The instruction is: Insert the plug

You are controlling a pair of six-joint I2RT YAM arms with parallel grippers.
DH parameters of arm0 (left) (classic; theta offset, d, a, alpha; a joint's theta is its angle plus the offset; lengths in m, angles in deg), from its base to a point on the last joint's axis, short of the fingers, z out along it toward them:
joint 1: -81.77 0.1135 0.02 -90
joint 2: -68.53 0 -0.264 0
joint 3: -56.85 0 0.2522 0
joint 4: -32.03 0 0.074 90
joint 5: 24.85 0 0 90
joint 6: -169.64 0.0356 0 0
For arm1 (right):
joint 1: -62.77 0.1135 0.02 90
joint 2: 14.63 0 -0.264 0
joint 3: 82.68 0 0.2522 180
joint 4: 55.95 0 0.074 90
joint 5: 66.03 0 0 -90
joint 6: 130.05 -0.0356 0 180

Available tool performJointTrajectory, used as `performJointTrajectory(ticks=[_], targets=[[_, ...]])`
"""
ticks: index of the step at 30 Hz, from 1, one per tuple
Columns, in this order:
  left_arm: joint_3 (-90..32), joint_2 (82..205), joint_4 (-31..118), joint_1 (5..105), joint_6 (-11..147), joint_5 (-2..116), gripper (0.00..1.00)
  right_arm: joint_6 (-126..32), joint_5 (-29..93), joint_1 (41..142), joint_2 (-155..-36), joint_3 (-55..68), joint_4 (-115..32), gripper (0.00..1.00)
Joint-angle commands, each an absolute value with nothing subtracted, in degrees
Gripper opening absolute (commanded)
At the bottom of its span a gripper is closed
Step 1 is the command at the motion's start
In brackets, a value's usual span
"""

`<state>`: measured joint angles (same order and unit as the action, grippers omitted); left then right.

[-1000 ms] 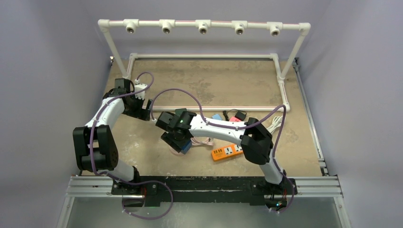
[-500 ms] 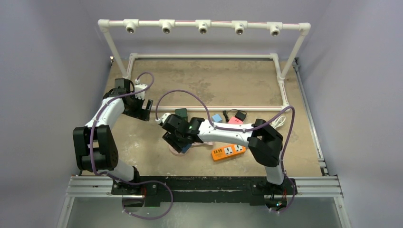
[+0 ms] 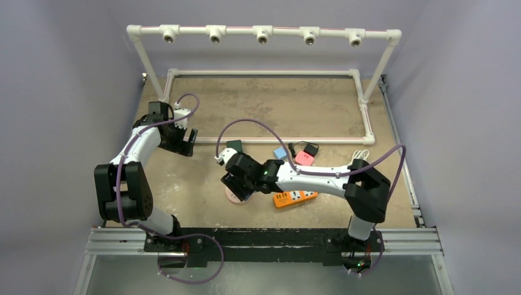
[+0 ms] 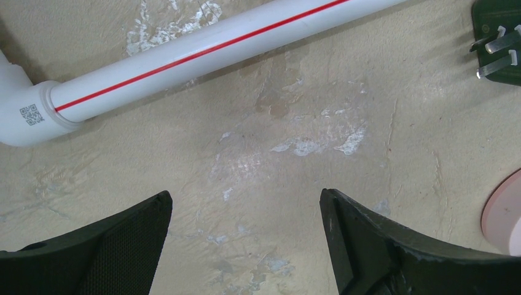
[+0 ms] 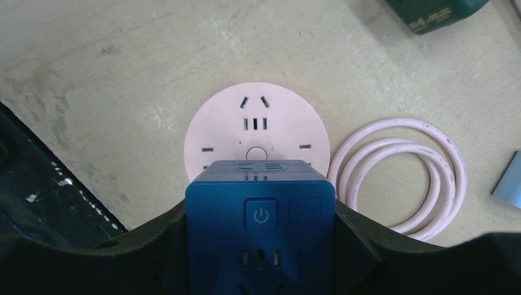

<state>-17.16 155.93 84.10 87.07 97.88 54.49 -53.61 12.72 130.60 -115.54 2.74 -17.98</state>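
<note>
The pink round socket [image 5: 257,132] lies flat on the tabletop [image 3: 276,104], slots facing up, at 9 o'clock of the orange power strip [image 3: 296,196]. Its slots toward 12 o'clock show uncovered in the right wrist view. Its 6 o'clock edge is hidden under the blue plug cube [image 5: 261,203]. Whether the cube touches the socket cannot be told. The pink cord [image 5: 399,175] lies coiled at 3 o'clock of the socket, just beside it.

The right hand [image 5: 261,227] grips the blue plug cube, one finger pressed on each side, with the face bearing the power button turned to the camera. The cube is over the near part of the socket.

The left hand [image 4: 244,200] stands wide apart and holds nothing; bare tabletop shows between its fingers. It is at about 10 o'clock of the right hand in the top view, well apart from it. A white pipe [image 4: 203,52] with a red line crosses at its 12 o'clock, and a dark green plug [image 4: 501,43] lies prongs up at its 2 o'clock.
</note>
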Motion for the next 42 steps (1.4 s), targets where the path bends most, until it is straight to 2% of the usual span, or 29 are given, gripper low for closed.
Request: performJointTrajectory(ticks=[1, 8, 11, 14, 17, 21, 25, 31, 42], targets=[[-17.91, 154.23, 83.99, 87.46, 98.21, 54.18, 0.9, -53.52, 11.44, 130.79, -109.13, 0.96, -27.81, 0.0], [-21.31, 154.38, 87.48, 87.39, 98.11, 50.78, 0.9, -53.94, 11.47, 130.75, -98.09, -10.71, -43.92, 0.0], [-23.31, 154.33, 90.6, 87.43, 98.74, 46.42, 0.9, -53.36, 13.89, 130.69, -92.55, -18.15, -51.01, 0.0], [-24.68, 153.34, 93.54, 87.43, 99.96, 39.73, 0.92, -53.62, 14.82, 130.56, -88.5, -20.05, -54.02, 0.0], [-24.37, 150.6, 93.7, 87.31, 101.7, 32.12, 0.99, -56.14, 14.99, 129.44, -88.39, -16.72, -52.13, 0.0], [-22.99, 144.51, 92.26, 87.29, 106.56, 23.74, 0.99, -59.55, 14.91, 127.61, -91.79, -8.61, -48.76, 0.0], [-21.96, 137.14, 92.71, 87.32, 118.24, 17.71, 0.99, -62.36, 17.04, 125.28, -95.44, -1.16, -48.05, 0.0], [-25.06, 132.38, 99.1, 87.3, 131.73, 9.59, 0.99, -68.38, 23.57, 120.47, -98.17, 3.74, -50.07, 0.0], [-20.36, 121.49, 89.5, 86.86, 135.23, 0.93, 0.99, -73.66, 28.33, 119.37, -101.3, 8.11, -53.4, 0.0]])
